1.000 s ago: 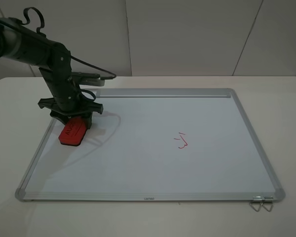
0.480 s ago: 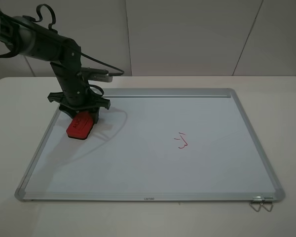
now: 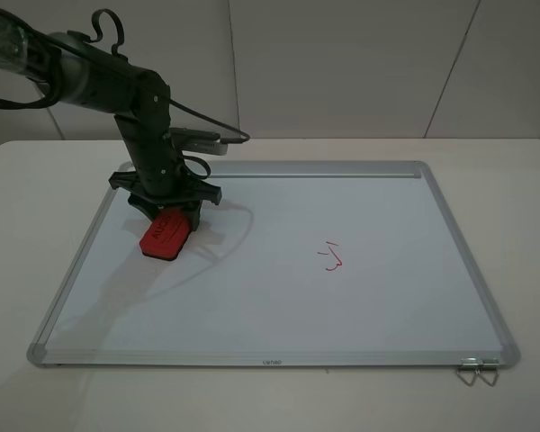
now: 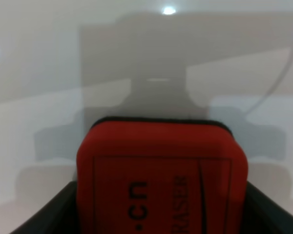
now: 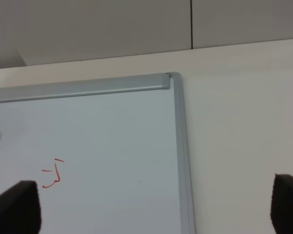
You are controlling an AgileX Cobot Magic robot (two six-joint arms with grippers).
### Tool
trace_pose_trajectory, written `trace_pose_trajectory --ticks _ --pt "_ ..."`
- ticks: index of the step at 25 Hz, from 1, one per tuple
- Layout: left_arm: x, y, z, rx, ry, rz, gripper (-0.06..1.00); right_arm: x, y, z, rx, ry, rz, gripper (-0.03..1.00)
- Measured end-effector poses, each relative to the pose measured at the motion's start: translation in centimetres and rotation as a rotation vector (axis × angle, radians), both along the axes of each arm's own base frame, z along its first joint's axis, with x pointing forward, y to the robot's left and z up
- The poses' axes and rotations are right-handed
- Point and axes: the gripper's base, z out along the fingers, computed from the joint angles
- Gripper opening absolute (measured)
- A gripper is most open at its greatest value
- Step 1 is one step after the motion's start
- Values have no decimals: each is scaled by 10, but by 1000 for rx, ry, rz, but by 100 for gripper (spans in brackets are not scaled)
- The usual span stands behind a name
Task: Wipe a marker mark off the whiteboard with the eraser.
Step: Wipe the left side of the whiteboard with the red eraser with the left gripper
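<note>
The whiteboard [image 3: 360, 306] lies flat on the table, its silver tray strip at the far edge and metal clips [image 3: 478, 369] at the near right corner. My left gripper [image 3: 168, 214] is shut on the red eraser [image 3: 166, 236], held at a tilt on the board's far left part; the left wrist view shows the eraser [image 4: 161, 175] between dark fingers [image 4: 56, 214]. A red hook-shaped squiggle [image 3: 334, 260] with small strokes beside it sits mid-board, also in the right wrist view [image 5: 52, 176]. The tiny star-like marker mark does not show. My right gripper [image 5: 151, 207] is open, held up clear of the board and facing its right part.
The white table [image 3: 531, 234] surrounds the board, with a pale wall behind it. The left arm's cable [image 3: 207, 121] loops above the board's far left corner. The board's right frame edge [image 5: 183, 161] runs through the right wrist view.
My left arm has carried the eraser to the right along the board's far left part, from the left frame toward the middle. The red squiggle is unchanged.
</note>
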Motion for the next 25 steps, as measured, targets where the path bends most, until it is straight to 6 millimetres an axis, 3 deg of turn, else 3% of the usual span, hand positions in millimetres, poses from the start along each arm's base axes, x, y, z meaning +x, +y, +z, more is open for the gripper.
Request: trace_pose_trajectory --ticks 9,25 --pt "-30 -21 -7 27 40 -81 59 0 0 0 0 0 0 83" --pt "-89 9 -4 10 37 -35 59 0 0 0 0 0 0 83"
